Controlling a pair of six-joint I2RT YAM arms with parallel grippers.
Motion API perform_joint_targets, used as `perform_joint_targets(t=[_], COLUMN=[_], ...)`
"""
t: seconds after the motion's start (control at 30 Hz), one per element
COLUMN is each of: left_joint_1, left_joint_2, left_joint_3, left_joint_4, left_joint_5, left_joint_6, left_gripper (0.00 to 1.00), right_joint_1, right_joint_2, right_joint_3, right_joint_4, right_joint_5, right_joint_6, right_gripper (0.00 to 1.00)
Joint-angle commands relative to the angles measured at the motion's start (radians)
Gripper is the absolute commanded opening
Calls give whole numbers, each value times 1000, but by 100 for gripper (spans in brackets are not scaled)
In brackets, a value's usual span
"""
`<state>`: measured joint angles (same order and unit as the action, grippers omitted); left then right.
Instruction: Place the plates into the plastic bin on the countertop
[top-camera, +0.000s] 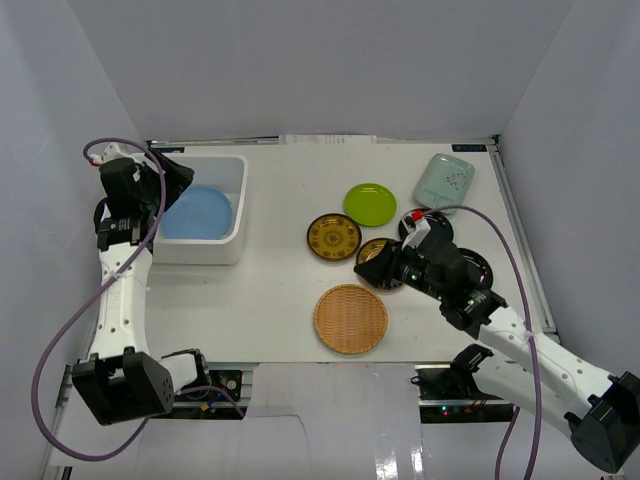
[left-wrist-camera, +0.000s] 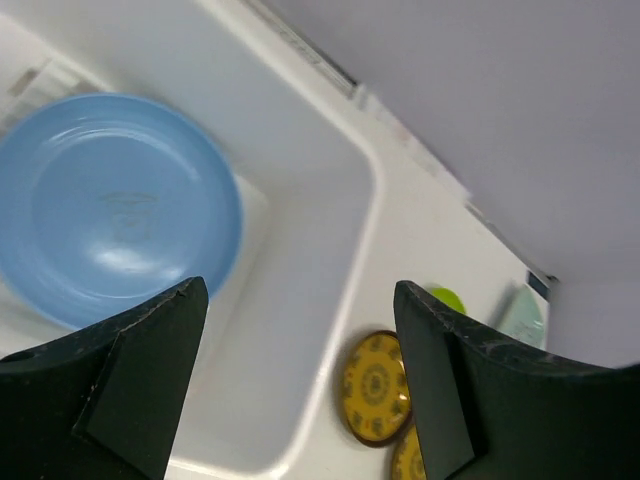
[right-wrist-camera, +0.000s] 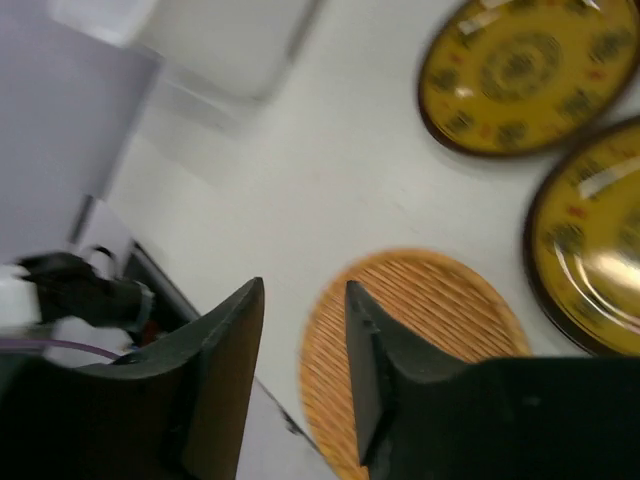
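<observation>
Left gripper (left-wrist-camera: 300, 300), spread wide and empty, hovers over a white rectangular plastic bin (left-wrist-camera: 310, 200) holding a light-blue round plate (left-wrist-camera: 110, 205); right gripper (right-wrist-camera: 303, 290), barely parted and empty, hangs above a brown-and-gold plate (right-wrist-camera: 420, 300).

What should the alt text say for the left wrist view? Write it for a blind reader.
A light blue plate lies inside the white plastic bin, framed by the open, empty left gripper. Beyond the bin's rim, a brown-and-gold plate sits on the countertop.
</observation>
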<state>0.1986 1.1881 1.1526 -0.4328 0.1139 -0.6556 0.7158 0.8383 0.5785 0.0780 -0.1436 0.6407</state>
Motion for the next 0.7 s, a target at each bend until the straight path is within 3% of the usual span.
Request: perform_joint_targets(t=[0.0, 0.03, 0.1, 0.27, 0.37, 0.57, 0.67], left_joint_1=[-33, -57, -79, -165, -244, -329, -344], left_joint_2=[-94, -108, -152, -209, -231, -349, -389], left_joint_3=[3, -10, -52, -149, -206, -361, -405], left_joint_4=[52, 65, 106, 181, 200, 198, 181], left_joint_5=[144, 176, 282, 527, 634, 776, 783], left_joint_6=[-9, -9, -9, -13, 8, 62, 93], left_gripper=[86, 86, 87, 88, 88, 89, 89], right_joint_1=[5, 5, 5, 5, 5, 5, 5], right_joint_2=[-74, -121, -198, -263, -185, -58, -44], right_joint_3=[-130, -161, -248, -406, -453, -491, -511], right_joint_4=[-240, -268, -319, -298, -155, 37, 42], right_joint_5=[97, 128, 137, 153, 72, 13, 27], right_joint_6=[-16, 2, 62, 180, 214, 299, 353], right_gripper=[48, 66, 82, 83, 77, 53, 27])
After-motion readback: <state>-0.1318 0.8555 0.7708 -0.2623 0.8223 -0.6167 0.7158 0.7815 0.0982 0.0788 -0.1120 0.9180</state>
